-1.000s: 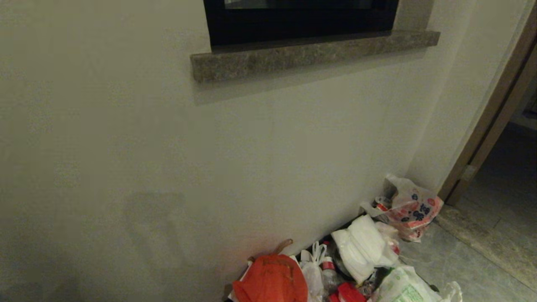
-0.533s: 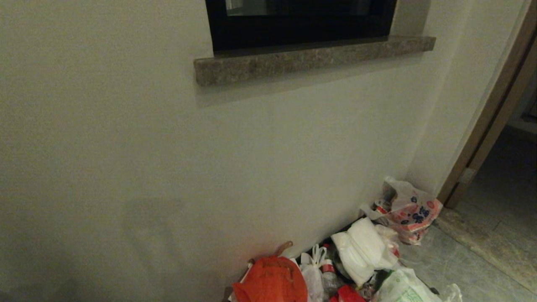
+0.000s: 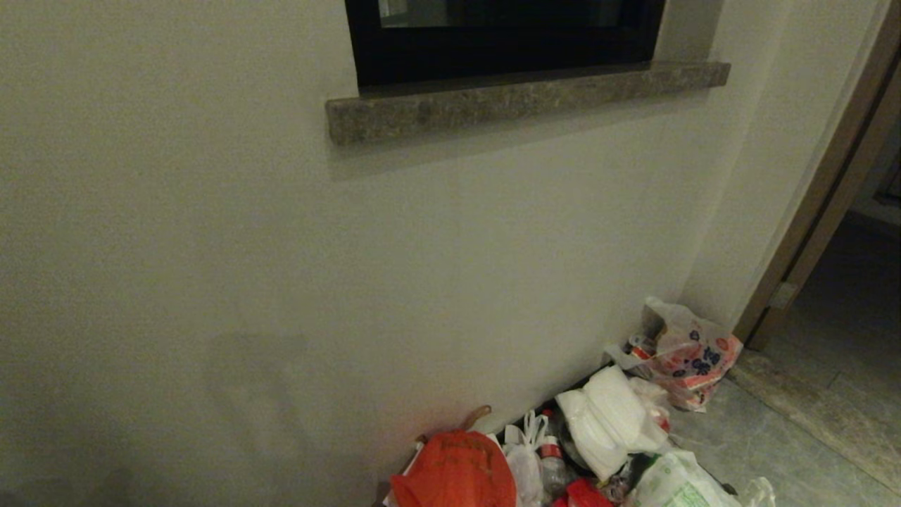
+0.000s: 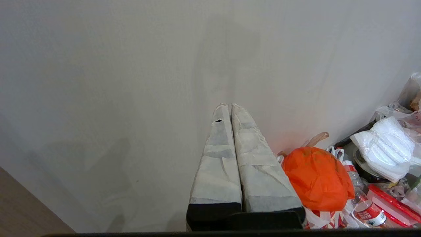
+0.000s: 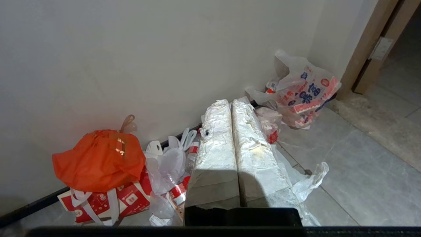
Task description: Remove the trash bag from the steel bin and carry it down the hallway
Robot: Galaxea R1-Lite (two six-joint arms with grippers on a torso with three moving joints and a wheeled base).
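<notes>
The steel bin is out of view. A thin, crinkled clear plastic bag point(image 5: 312, 179), which I take for the trash bag, lies on the grey hallway tiles point(image 5: 361, 164) beside my right fingers, and nothing holds it. My right gripper point(image 5: 229, 102) is shut and empty, hanging over the rubbish pile at the foot of the cream wall. Also shut and empty, my left gripper point(image 4: 227, 105) points at the bare wall just left of a red bag point(image 4: 315, 177). Neither gripper shows in the head view.
Rubbish lies along the wall: the red bag point(image 3: 454, 472), white foam packs point(image 3: 609, 415), bottles point(image 5: 179, 194) and a printed bag point(image 3: 686, 355) in the corner. A stone sill point(image 3: 524, 98) juts out under a dark window. A brown door frame point(image 3: 816, 218) opens at the right.
The whole head picture slid down slightly at first, so the camera moved. The bags and the rest of the pile lie where they were.
</notes>
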